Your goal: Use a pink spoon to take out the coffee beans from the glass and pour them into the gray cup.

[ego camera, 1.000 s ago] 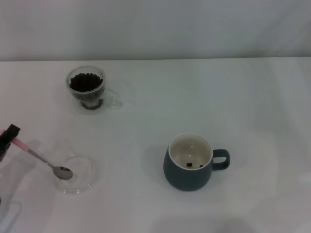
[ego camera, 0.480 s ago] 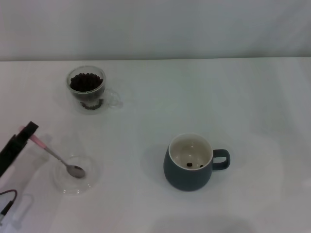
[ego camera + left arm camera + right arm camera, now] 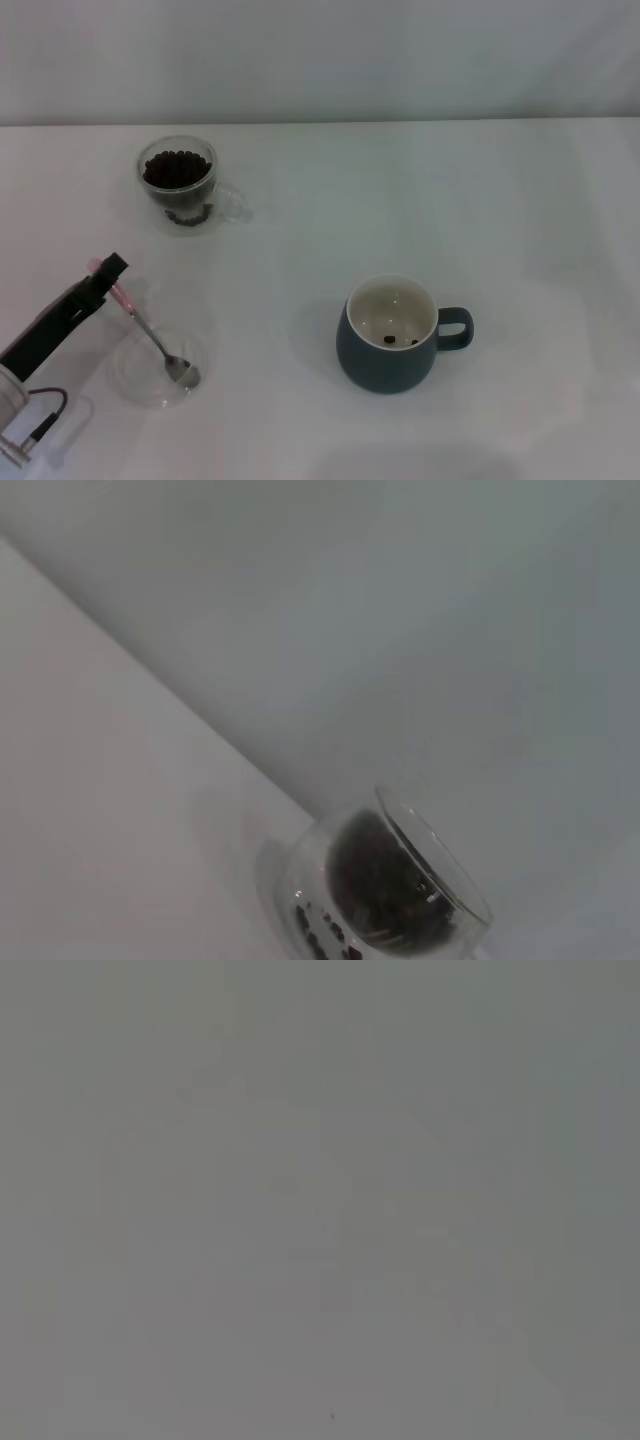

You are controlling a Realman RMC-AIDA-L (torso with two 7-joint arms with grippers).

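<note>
My left gripper [image 3: 108,270] is at the table's left front, shut on the pink handle of the pink spoon [image 3: 148,328]. The spoon slants down, and its metal bowl hangs over the flat clear dish [image 3: 135,372]. The glass [image 3: 178,185] stands at the back left, full of coffee beans [image 3: 177,168]; it also shows in the left wrist view [image 3: 400,890]. The gray cup [image 3: 392,337] stands right of centre with a few beans [image 3: 398,341] inside, handle to the right. My right gripper is out of view.
A white table runs back to a pale wall. A thin cable [image 3: 40,420] hangs by my left arm at the front left corner. The right wrist view shows only plain grey.
My left gripper has moved right and forward into view with the spoon. The spoon's bowl has shifted rightward across the dish. Glass and cup have not moved.
</note>
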